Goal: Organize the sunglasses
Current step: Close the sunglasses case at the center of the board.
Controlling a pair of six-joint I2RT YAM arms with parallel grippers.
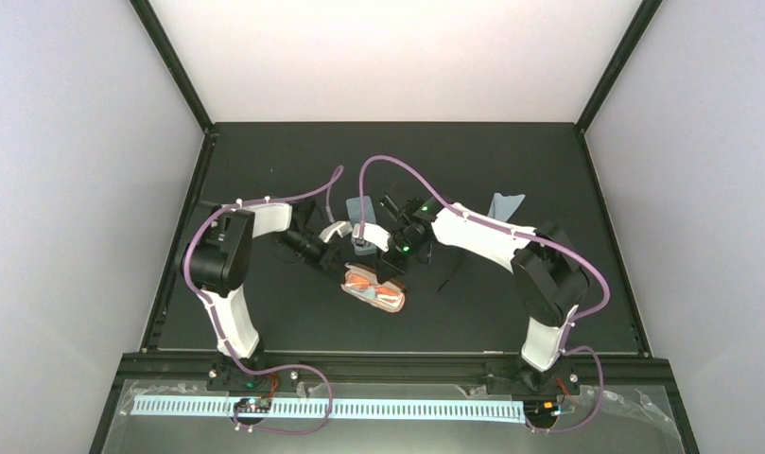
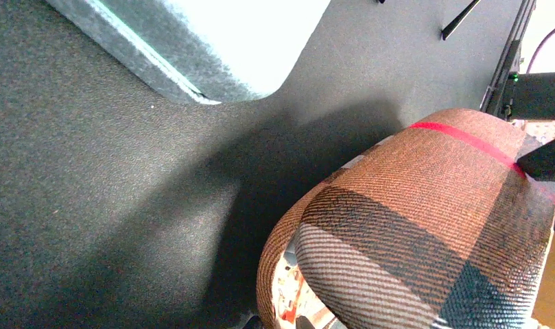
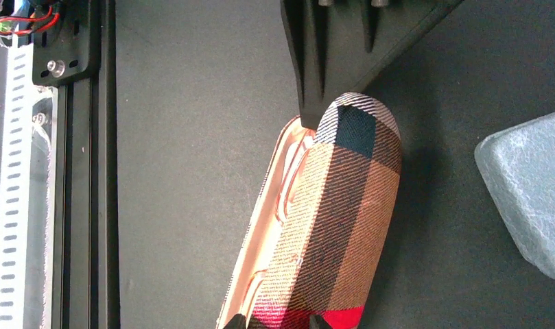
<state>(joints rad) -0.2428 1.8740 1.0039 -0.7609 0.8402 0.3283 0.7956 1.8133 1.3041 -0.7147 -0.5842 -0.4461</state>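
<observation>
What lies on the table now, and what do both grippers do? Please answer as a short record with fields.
plaid case: at the middle of the table, lid partly shut
reddish-brown sunglasses: inside the plaid case
black sunglasses: outside, to the right of the plaid case; only a thin arm shows
blue-grey case: beside the plaid case, farther back
light blue cloth: apart, far right
left gripper: touches one end of the plaid case; grip unclear
right gripper: open, by the lid at the other end
</observation>
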